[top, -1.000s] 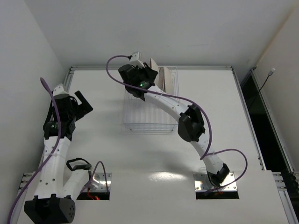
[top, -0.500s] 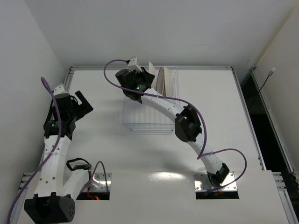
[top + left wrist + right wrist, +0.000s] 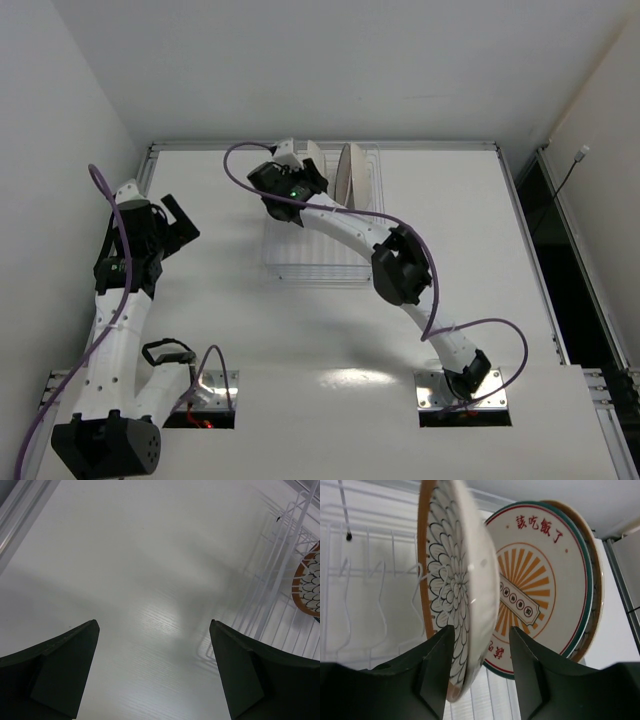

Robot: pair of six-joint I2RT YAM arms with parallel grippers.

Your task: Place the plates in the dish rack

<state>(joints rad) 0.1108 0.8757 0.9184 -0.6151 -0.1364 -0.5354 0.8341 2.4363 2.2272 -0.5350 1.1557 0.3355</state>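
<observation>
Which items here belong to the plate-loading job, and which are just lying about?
Job: dish rack; petal plate; sunburst plate; plate behind it; right gripper straddling the petal plate.
Not job: purple cables; idle left gripper, open over the table.

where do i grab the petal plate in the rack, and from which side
Pinch the petal plate by its thin rim, edge-on, where the right tool straddles it: one finger per face. It stands upright in the dish rack, with the sunburst plate close beside its underside, so face-on approaches look blocked.
</observation>
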